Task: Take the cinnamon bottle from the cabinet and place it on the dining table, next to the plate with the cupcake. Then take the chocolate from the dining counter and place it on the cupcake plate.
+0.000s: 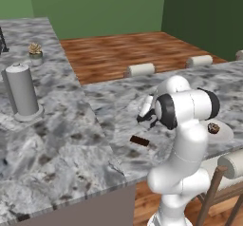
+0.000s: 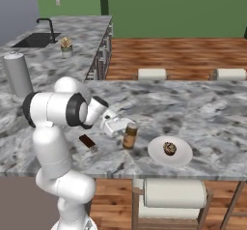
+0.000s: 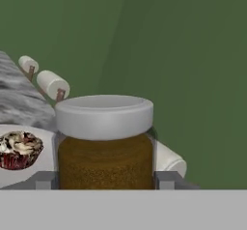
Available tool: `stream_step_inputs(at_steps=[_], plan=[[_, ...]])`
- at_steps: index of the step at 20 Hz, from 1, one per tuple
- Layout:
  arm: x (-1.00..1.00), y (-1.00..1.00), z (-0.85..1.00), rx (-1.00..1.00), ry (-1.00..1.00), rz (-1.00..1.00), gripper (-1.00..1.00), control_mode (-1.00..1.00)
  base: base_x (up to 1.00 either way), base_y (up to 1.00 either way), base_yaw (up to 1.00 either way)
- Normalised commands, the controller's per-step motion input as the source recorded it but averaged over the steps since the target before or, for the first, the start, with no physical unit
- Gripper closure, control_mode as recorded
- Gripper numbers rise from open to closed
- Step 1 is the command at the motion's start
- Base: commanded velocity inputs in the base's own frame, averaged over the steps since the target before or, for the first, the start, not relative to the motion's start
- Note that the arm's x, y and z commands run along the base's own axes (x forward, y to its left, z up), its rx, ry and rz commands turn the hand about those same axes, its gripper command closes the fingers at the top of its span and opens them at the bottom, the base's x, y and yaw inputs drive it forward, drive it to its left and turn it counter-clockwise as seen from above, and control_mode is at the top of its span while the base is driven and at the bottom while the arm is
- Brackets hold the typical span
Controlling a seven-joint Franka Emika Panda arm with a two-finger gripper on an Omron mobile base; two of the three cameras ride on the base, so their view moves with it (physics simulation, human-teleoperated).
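I count one cinnamon bottle (image 2: 129,135) clamped in my gripper (image 2: 126,129), one chocolate (image 2: 87,141) bar, one plate (image 2: 157,155) holding one cupcake (image 2: 169,149).

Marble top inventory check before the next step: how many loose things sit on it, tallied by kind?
Cinnamon bottle: 1
Chocolate bar: 1
Plate: 1
Cupcake: 1
Grey cylinder: 1
Small plant: 1
Total: 6

I see a tall grey cylinder (image 1: 21,91) upright beside a small potted plant (image 1: 35,50). A black faucet (image 2: 47,25) arches over a dark sink (image 2: 34,41). Cushioned stools (image 2: 152,74) line the far edge.
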Motion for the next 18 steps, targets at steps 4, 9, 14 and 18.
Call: stream_step_inputs(at_steps=[4, 9, 14, 18], plan=[[0.00, 0.03, -0.79, -0.21, -0.19, -0.09, 1.00, -1.00, 0.00, 0.00, 0.00], [0.00, 0.04, -0.81, -0.19, -0.24, -0.01, 1.00, -1.00, 0.00, 0.00, 0.00], [0.00, 0.31, -0.64, -0.22, -0.28, 0.00, 1.00, -1.00, 0.00, 0.00, 0.00], [0.00, 0.27, -0.55, -0.26, -0.34, 0.00, 1.00, -1.00, 0.00, 0.00, 0.00]])
